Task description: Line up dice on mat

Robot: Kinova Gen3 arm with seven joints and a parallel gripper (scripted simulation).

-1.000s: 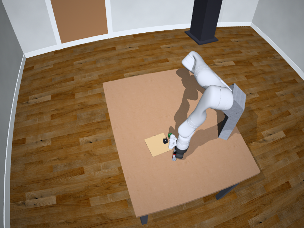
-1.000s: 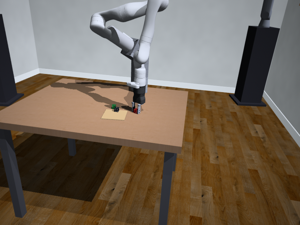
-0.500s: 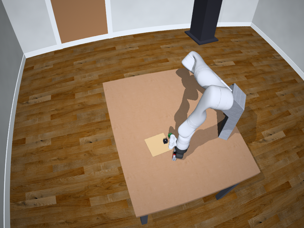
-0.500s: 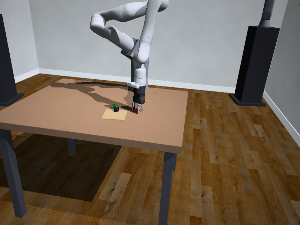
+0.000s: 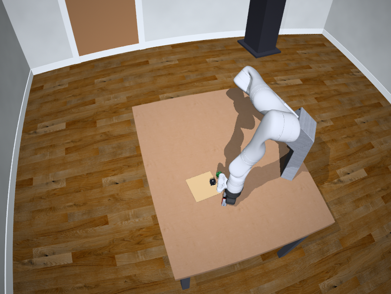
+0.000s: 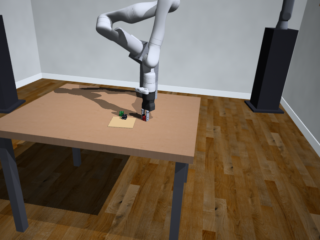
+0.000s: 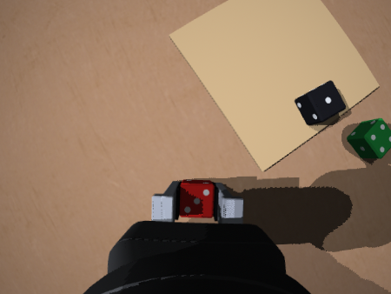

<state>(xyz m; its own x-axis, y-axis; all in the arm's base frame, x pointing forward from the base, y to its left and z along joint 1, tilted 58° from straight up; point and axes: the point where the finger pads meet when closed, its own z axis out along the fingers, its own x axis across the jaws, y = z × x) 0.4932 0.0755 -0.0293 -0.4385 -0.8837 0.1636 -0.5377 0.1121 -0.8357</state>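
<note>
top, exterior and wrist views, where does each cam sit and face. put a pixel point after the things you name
Top: high up, angled down at the table [image 5: 189, 132]; shows the arm [image 5: 248, 158] from the base side down to the gripper.
Exterior: across the table from the base, facing the arm [image 6: 149, 77] and gripper.
Wrist: on the arm's end, looking past the black gripper body to its fingers, the red die [image 7: 196, 200] and part of the mat [image 7: 261, 65].
Top and exterior share the arm and whole table; all three show the mat.
</note>
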